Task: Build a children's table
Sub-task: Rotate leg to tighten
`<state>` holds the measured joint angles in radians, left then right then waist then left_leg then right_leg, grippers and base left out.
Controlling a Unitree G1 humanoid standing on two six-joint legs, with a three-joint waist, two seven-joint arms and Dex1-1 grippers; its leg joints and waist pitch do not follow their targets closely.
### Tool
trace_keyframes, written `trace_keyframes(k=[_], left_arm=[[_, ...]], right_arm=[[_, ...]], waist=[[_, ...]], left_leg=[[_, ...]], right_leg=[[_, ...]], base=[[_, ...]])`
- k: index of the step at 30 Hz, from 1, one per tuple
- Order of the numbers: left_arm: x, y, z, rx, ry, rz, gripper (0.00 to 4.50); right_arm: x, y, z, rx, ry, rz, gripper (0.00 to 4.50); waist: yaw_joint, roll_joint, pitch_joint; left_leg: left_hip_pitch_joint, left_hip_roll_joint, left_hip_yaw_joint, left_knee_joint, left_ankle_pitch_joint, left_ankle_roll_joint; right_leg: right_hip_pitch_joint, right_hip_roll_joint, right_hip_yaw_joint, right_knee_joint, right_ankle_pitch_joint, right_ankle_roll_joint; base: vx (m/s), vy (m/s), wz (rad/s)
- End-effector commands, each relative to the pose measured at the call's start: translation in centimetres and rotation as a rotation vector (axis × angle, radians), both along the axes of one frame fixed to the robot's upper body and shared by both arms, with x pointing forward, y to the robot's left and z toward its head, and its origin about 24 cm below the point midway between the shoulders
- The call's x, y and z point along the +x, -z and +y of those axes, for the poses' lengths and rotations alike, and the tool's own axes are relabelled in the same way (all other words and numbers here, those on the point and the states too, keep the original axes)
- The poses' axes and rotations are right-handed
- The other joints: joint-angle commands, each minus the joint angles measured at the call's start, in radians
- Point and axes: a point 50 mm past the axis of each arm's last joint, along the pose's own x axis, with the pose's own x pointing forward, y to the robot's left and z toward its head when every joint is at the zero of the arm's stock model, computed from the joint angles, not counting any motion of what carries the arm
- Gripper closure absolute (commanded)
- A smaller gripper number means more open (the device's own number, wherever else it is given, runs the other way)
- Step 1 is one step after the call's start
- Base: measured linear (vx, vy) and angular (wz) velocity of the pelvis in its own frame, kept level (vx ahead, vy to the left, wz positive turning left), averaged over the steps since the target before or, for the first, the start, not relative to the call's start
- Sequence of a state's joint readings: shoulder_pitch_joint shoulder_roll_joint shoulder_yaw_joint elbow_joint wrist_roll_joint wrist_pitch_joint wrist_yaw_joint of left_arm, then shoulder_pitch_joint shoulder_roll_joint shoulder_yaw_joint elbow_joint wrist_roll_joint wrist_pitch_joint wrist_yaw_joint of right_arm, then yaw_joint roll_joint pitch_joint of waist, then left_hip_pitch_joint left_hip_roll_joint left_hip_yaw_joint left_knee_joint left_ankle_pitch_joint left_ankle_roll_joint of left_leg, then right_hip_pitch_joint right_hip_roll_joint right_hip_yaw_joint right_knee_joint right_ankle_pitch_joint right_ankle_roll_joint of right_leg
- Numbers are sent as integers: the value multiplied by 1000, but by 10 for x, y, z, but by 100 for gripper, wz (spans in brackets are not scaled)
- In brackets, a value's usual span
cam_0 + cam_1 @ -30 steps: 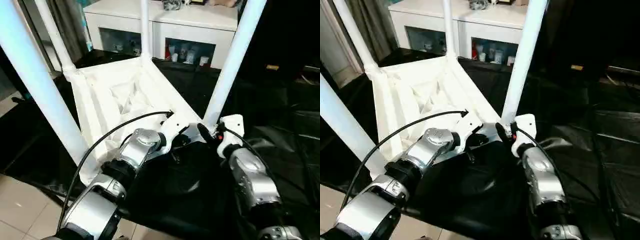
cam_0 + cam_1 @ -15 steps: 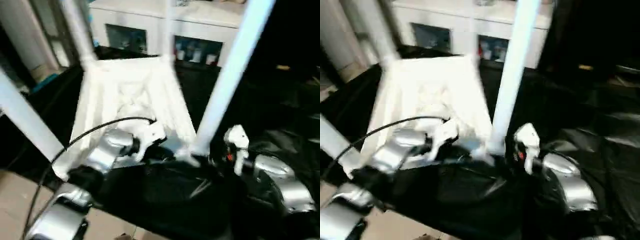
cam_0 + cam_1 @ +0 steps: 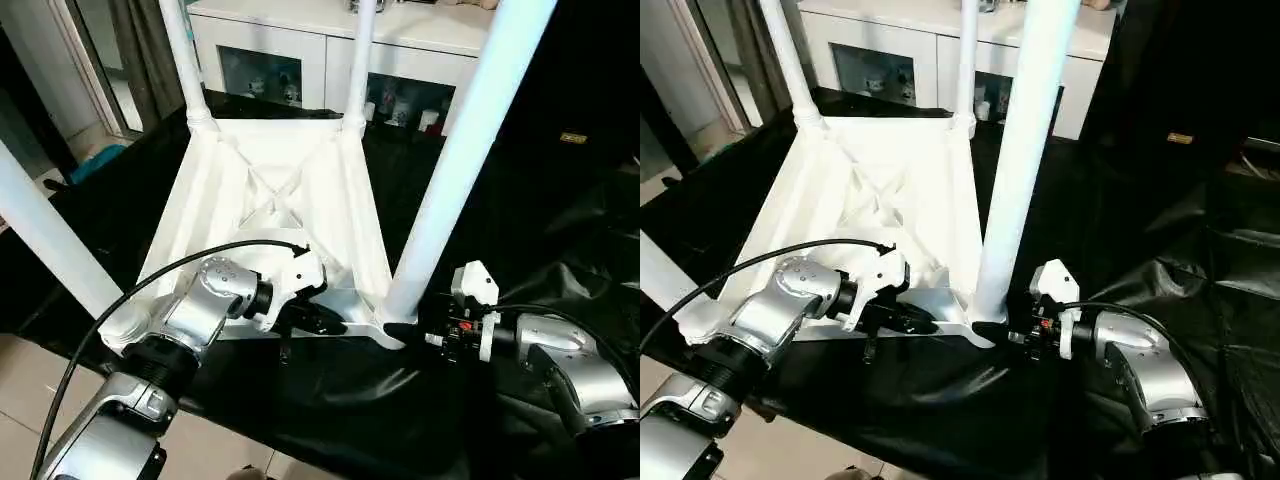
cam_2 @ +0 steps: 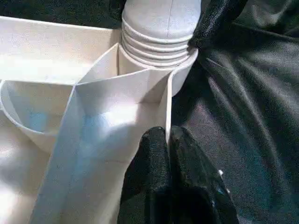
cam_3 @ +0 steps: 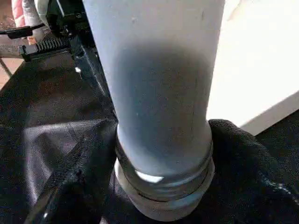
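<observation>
Meanwhile the left gripper (image 4: 167, 140) pinched a rim wall of the upturned table top (image 3: 270, 190), while the right gripper (image 5: 159, 154) fingers clasped the near leg (image 3: 455, 170) at its socket.

We see a white leg (image 5: 159, 84) standing upright, its ribbed base (image 5: 163, 186) seated in a socket. Our right tool (image 5: 161, 154) clasps that base, one black finger (image 5: 70, 182) against each side of it. Black cloth (image 5: 42, 116) lies beneath. The white tabletop (image 5: 261, 60) spreads just beside the leg. A black part of the other arm (image 5: 70, 37) sits near the leg.
</observation>
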<state>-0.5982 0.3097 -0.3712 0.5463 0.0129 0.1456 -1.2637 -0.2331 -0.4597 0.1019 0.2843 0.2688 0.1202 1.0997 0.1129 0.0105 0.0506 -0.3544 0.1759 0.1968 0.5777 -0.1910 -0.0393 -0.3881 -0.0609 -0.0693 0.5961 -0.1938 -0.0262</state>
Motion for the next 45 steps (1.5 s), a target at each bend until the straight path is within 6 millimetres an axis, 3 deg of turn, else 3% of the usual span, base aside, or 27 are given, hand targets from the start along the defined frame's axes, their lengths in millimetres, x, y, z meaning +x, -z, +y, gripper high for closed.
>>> trace_keyframes(k=[1, 3, 5, 6, 8, 12, 15, 16, 17, 18, 19, 22, 25, 30, 36, 41, 45], left_arm=[[-7, 11, -4, 34, 16, 43, 450], [-1, 13, -7, 39, -63, 13, 450], [7, 14, -11, 37, -155, -17, 450], [15, 14, -16, 38, -254, -46, 450], [20, 14, -21, 37, -316, -63, 450], [33, 10, -43, 17, -511, -78, 450], [35, 9, -51, 15, -534, -94, 450], [33, 9, -59, 14, -505, -100, 450], [32, 9, -61, 14, -488, -102, 450], [31, 10, -63, 13, -473, -103, 450], [30, 9, -64, 7, -449, -107, 450], [28, 9, -64, -4, -421, -97, 450], [23, 11, -53, 2, -334, -83, 450], [16, 11, -38, -7, -205, -53, 450], [3, 8, -19, -24, -52, 30, 450], [0, 7, -10, -14, -18, 48, 450], [-2, 7, -9, -17, -11, 53, 450]], right_arm=[[2, 1, 1, 4, 27, -2, 174], [7, 6, -1, -16, 113, -7, 176], [14, 12, -6, -53, 235, -13, 178], [22, 18, -11, -61, 389, -8, 178], [26, 21, -12, -49, 473, 6, 178], [34, 29, 0, -6, 708, 41, 179], [36, 31, 10, 4, 752, 49, 179], [34, 28, 31, 44, 678, 39, 179], [32, 26, 39, 62, 622, 30, 179], [31, 24, 44, 68, 590, 10, 144], [31, 22, 45, 76, 574, -2, 110], [31, 20, 43, 105, 554, 3, 87], [30, 14, 29, 40, 475, -57, 67], [25, 5, 13, 11, 364, -83, 67], [8, 2, -2, -31, 158, -39, 67], [6, 1, -2, -24, 109, -14, 67], [6, 1, 1, 3, 96, -8, 100]], waist=[[0, -13, -60], [-1, -12, -57], [-8, -12, -51], [-13, -10, -47], [-23, -12, -47], [-32, -10, -49], [-31, -7, -54], [-29, -6, -56], [-28, -7, -56], [-26, -8, -56], [-24, -8, -57], [-24, -8, -55], [-23, -9, -55], [-22, -8, -55], [-19, -10, -59], [-15, -9, -55], [-14, -10, -56]], left_leg=[[5, 65, -29, -57, -141, 77], [5, 65, -29, -59, -149, 74], [12, 61, -30, -63, -208, 47], [15, 60, -32, -65, -235, 29], [17, 58, -36, -67, -269, 10], [16, 58, -39, -68, -284, 8], [12, 58, -37, -66, -243, 21], [10, 56, -34, -64, -223, 33], [9, 56, -34, -63, -217, 38], [9, 56, -34, -63, -211, 42], [9, 56, -32, -61, -201, 49], [5, 55, -33, -62, -198, 62], [7, 57, -34, -64, -203, 58], [5, 60, -34, -64, -200, 65], [4, 67, -30, -60, -148, 95], [6, 67, -30, -62, -178, 77], [7, 66, -30, -62, -172, 70]], right_leg=[[47, -99, 54, -70, -185, -207], [45, -100, 54, -73, -203, -205], [41, -101, 51, -88, -315, -187], [39, -100, 51, -95, -377, -171], [38, -100, 49, -100, -440, -152], [36, -100, 51, -105, -426, -140], [39, -98, 55, -95, -326, -160], [41, -99, 56, -92, -277, -173], [41, -99, 56, -91, -266, -175], [44, -99, 56, -90, -258, -175], [44, -101, 57, -90, -249, -177], [47, -100, 55, -91, -269, -172], [48, -100, 52, -95, -309, -161], [46, -100, 55, -91, -289, -170], [49, -99, 57, -70, -141, -224], [46, -100, 55, -77, -215, -218], [46, -101, 56, -76, -215, -212]], base=[[0, 0, 0], [0, 0, 0], [0, 0, 0], [0, 0, 0], [0, 0, 0], [0, 0, 0], [0, 0, 0], [0, 0, 0], [0, 0, 0], [0, 0, 0], [0, 0, 0], [0, 0, 0], [0, 0, 0], [0, 0, 0], [0, 0, 0], [0, 0, 0], [0, 0, 0]])
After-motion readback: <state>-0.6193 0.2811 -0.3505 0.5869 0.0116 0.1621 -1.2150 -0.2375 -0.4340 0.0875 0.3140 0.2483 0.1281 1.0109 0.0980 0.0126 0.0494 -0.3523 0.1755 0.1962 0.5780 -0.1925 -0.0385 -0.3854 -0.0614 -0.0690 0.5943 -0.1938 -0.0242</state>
